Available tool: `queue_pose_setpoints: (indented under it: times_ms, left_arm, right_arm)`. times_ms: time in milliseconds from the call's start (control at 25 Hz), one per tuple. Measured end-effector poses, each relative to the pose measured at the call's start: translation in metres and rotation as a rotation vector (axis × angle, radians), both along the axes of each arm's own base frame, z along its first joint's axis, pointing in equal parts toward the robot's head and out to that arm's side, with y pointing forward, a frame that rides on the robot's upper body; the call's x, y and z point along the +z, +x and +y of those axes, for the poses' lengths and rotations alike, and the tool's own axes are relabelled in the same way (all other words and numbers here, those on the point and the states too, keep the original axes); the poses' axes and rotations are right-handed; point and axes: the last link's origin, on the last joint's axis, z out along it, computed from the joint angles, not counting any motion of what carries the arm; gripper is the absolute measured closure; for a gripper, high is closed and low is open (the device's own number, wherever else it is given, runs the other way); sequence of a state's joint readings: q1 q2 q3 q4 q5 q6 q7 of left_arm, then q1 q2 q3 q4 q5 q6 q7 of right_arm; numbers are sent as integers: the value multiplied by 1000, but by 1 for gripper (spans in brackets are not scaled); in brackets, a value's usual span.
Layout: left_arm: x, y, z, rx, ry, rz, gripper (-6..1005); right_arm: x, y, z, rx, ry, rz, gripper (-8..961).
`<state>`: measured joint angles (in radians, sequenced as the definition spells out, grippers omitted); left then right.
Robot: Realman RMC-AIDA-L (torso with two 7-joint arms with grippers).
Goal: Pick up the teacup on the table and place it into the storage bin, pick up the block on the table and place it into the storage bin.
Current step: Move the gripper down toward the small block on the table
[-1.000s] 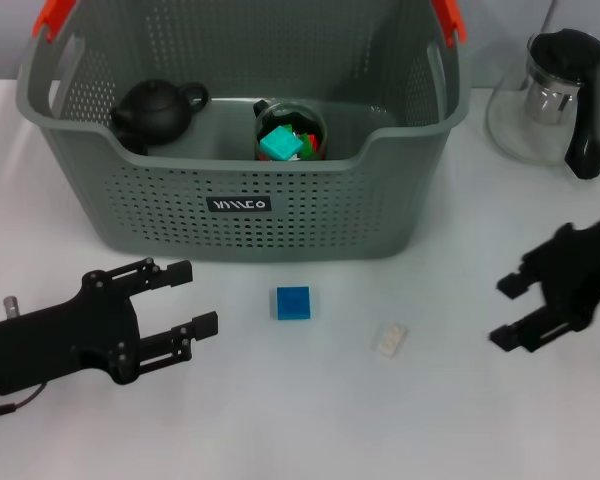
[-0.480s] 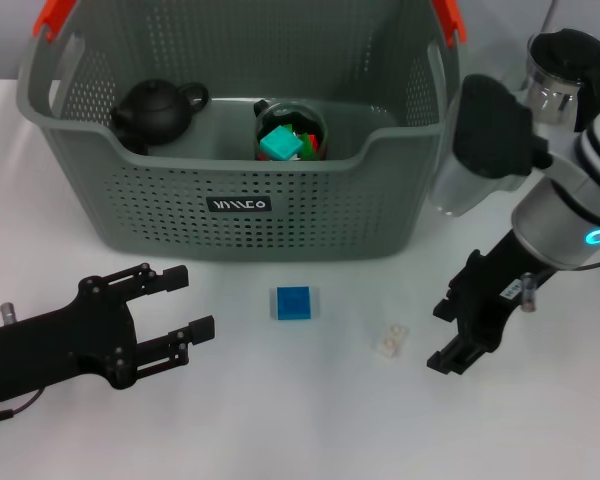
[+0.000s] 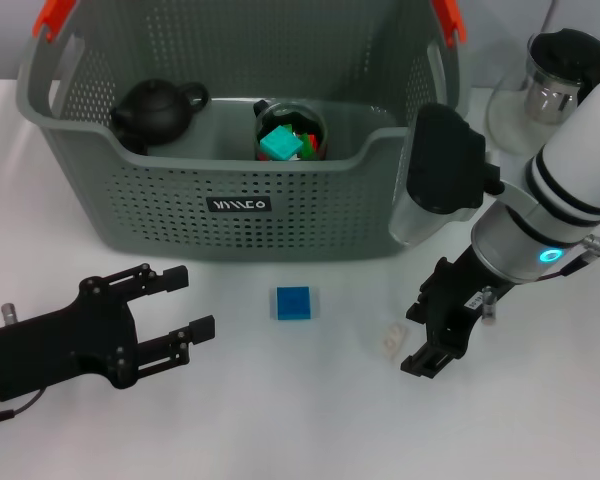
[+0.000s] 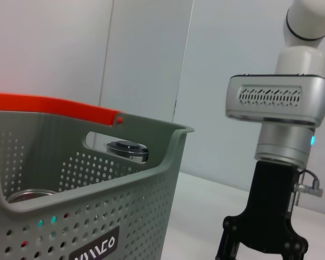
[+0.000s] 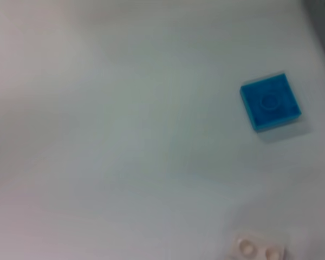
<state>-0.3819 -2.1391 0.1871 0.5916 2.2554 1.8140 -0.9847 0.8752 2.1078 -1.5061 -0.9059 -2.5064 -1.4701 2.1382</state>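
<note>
perforated matt plastic storage bin (image 3: 310, 215), glossy black teapot (image 3: 155, 108), smooth white table (image 3: 310, 420)

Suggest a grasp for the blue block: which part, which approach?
Take the blue block from straight above, fingers across two opposite side faces. It lies flat and square on the table, apart from the white brick and the storage bin. The right gripper, open, is nearest.

Left wrist view. Storage bin (image 4: 97, 179) close up: grey-green perforated wall, orange handle end (image 4: 49, 104) along rim, black label (image 4: 95, 250) with white letters low on front. Outside, behind handle slot, the black-lidded top of a jug. Farther off, right gripper (image 4: 262, 246) pointing down toward white table (image 4: 200, 211), fingers spread apart, tips out of frame.
</note>
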Motion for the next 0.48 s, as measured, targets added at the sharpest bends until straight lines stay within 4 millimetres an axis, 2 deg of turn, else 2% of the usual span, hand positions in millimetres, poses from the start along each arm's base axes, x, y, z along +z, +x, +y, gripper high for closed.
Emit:
queue_pose_setpoints:
  times_ms: [480]
  left_arm:
    - [-1, 0, -1, 2, 0, -1, 308]
  right_arm:
    - [-17, 4, 7, -95, 57, 34, 243]
